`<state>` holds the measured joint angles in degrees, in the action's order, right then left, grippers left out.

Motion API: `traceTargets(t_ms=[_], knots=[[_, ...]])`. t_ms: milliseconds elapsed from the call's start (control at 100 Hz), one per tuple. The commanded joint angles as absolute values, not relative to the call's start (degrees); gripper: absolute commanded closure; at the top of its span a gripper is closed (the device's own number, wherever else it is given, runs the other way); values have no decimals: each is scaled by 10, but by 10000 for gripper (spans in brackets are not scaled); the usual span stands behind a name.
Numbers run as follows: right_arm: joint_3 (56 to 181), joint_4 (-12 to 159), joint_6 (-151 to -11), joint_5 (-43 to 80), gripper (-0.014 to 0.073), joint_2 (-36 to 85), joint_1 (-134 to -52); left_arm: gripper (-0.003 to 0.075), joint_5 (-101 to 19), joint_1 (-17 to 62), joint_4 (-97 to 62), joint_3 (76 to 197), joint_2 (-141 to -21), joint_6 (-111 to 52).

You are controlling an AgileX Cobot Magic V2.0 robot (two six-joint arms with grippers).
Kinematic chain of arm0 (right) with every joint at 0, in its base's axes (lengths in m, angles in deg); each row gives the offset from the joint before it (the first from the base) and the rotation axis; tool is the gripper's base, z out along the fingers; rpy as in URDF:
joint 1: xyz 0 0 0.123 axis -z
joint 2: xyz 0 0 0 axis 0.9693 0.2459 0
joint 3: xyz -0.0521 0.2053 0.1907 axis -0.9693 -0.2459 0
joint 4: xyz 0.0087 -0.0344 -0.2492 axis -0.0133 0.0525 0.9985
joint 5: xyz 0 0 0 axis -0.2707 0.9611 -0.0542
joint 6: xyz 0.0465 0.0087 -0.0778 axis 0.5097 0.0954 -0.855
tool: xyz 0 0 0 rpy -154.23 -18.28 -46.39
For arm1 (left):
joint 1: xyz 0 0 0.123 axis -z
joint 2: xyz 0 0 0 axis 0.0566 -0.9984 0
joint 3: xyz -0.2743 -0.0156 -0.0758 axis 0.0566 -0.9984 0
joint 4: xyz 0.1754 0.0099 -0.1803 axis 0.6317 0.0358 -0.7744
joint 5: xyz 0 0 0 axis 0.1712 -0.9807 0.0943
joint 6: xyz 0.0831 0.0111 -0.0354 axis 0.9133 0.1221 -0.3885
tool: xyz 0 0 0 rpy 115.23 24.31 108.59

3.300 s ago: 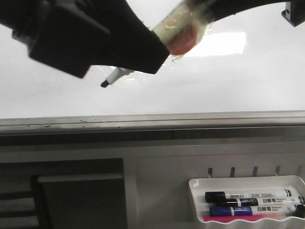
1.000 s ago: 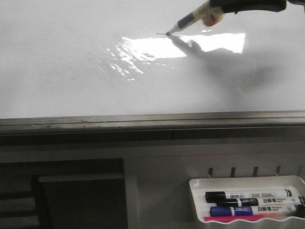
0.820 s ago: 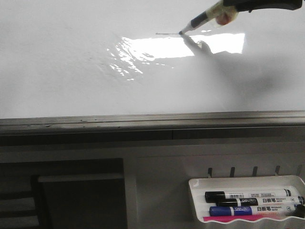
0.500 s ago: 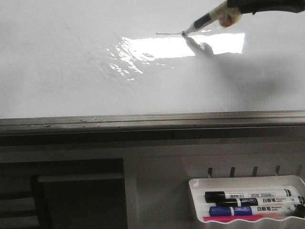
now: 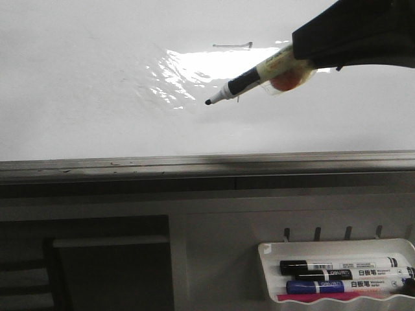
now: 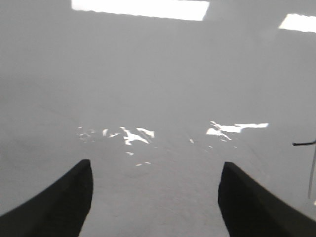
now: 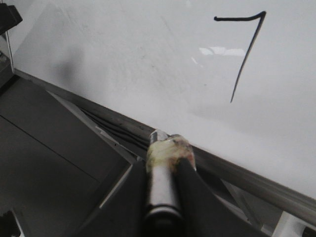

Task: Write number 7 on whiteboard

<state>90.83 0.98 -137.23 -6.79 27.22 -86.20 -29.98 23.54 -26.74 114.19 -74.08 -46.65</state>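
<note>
The whiteboard (image 5: 91, 97) fills the upper front view, with a bright glare and a grey lower rim. The number 7 (image 7: 243, 54) shows whole in the right wrist view, a short top stroke joined to a long downstroke. In the front view only its top stroke (image 5: 232, 45) is clear; the marker covers the rest. My right gripper (image 5: 295, 61) is shut on a black-tipped marker (image 5: 243, 83), its tip off the board, pointing down-left. The marker's taped barrel (image 7: 165, 158) sits between the fingers. My left gripper (image 6: 155, 197) is open and empty over the whiteboard (image 6: 158, 74).
A white marker tray (image 5: 264, 259) hangs at the lower right below the board's rim, holding black and blue markers (image 5: 337, 267). A dark panel (image 5: 97, 259) sits at the lower left. The edge of the 7 (image 6: 303, 143) shows in the left wrist view.
The right gripper has lifted the marker off the board after the downstroke and moved down and nearer the camera. The tip now points lower left.
</note>
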Motion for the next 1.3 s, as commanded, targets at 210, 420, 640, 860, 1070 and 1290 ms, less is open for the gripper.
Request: traceTargets(t_ms=[210,420,640,860,1070,1290], knots=[[1027,189,-1141,-156,654,253,-858,233,-261,436,-181,1165,-749,-410],[1087,256,-1081,-223,654,254,-858,316,-215,554,-123,1165,-805,-410],[1098,260,-1078,-263,654,268,-858,323,-198,596,-108,1196,-881,-410],[1098,264,-1078,-265,654,269,-858,323,-200,605,-98,1224,-926,-410],[1098,266,-1078,-265,654,269,-858,406,-196,605,-98,1226,-947,-410],[1098,267,-1078,-264,655,269,-858,706,-191,605,-98,1228,-947,-410]])
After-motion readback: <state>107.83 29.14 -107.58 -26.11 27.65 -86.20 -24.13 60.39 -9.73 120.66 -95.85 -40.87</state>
